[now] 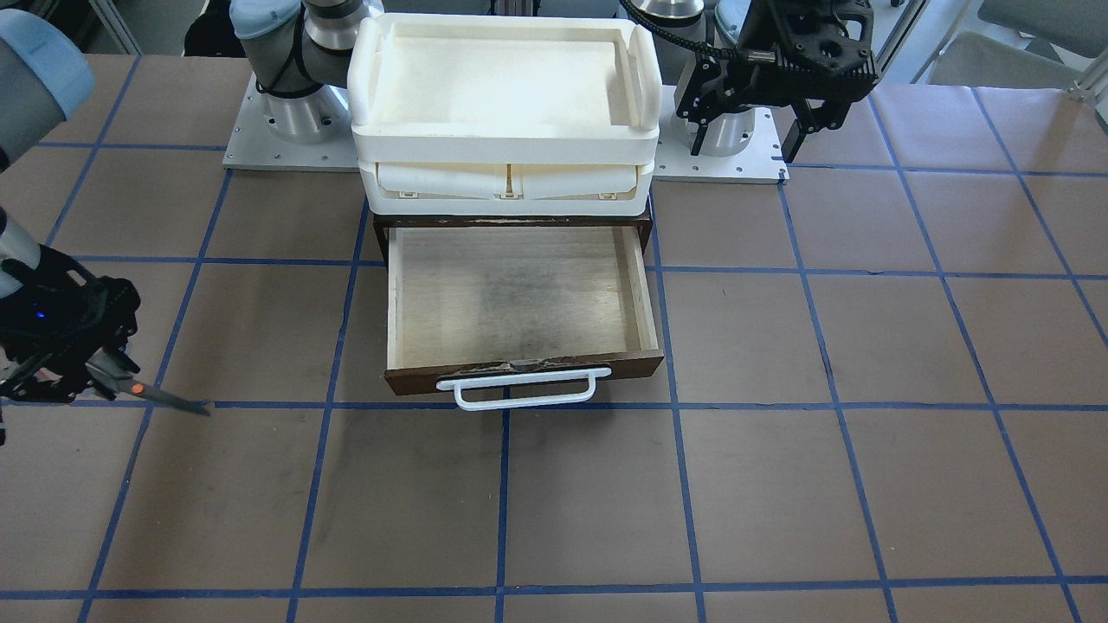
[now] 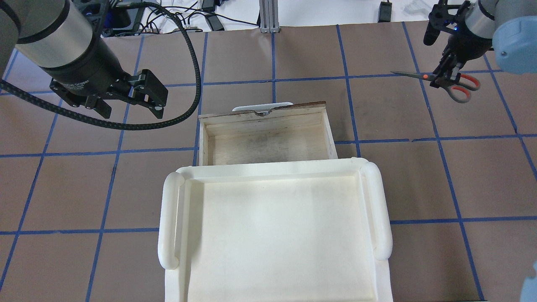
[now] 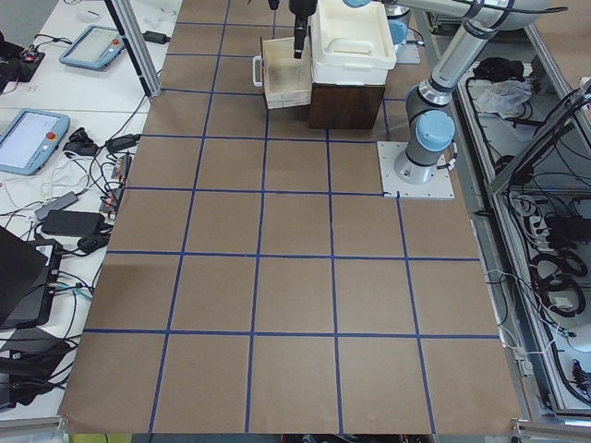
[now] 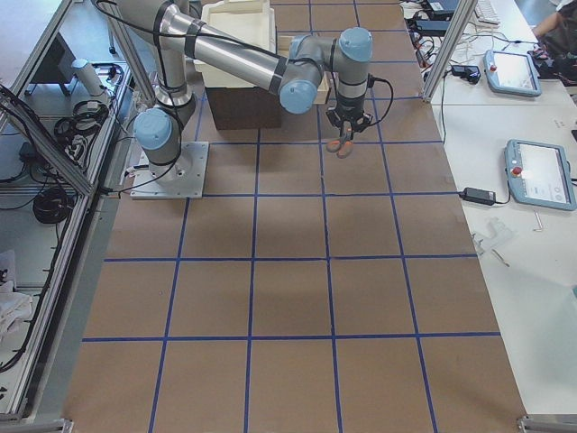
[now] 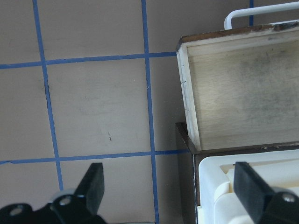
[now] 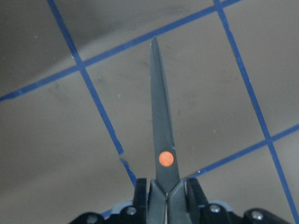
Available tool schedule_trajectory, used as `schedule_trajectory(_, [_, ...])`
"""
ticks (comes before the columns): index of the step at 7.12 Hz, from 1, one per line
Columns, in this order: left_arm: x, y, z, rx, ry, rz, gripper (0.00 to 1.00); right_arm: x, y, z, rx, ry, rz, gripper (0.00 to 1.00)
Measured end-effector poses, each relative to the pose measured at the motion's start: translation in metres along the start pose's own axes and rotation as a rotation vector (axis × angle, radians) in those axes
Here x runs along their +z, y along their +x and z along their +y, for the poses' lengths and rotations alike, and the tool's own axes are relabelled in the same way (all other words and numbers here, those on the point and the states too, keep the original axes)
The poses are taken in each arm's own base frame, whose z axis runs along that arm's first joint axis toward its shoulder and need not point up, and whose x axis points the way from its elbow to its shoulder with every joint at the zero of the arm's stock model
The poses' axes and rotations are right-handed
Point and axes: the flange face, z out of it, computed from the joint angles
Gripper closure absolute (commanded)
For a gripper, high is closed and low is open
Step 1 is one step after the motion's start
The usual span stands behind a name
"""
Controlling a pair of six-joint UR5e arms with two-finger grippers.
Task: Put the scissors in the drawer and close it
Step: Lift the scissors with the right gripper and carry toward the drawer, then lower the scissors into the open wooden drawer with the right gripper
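Observation:
The scissors (image 2: 424, 76) have grey handles lined orange-red, an orange pivot dot and closed dark blades. My right gripper (image 2: 444, 77) is shut on them just behind the pivot and holds them level, well above the table at the far right, blades pointing toward the drawer's side. They also show in the front view (image 1: 147, 391) and in the right wrist view (image 6: 161, 140). The drawer (image 2: 268, 144) is pulled open and its pale wood inside is bare; its white bar handle (image 1: 519, 389) faces away from me. My left gripper (image 2: 131, 110) is open and empty, left of the drawer.
A cream plastic tray unit (image 2: 277, 230) sits on top of the dark brown cabinet, above the drawer's back. The brown table has a blue tape grid. Both arm bases stand on metal plates (image 1: 286, 138) beside the cabinet.

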Motion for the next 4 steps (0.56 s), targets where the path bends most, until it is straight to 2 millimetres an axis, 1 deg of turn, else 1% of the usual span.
schedule_trajectory(1, [0.001,0.001,0.0,0.0,-0.002,0.001,0.0,-0.01,-0.023,-0.035,-0.031,0.003,-0.014,1.0])
schedule_trajectory(2, [0.002,0.001,0.0,0.001,-0.004,0.0,0.0,-0.019,-0.051,-0.076,-0.044,0.006,-0.016,1.0])
schedule_trajectory(4, [0.007,0.002,0.0,0.0,-0.013,0.0,0.0,-0.027,-0.116,-0.165,-0.049,0.021,-0.011,1.0])
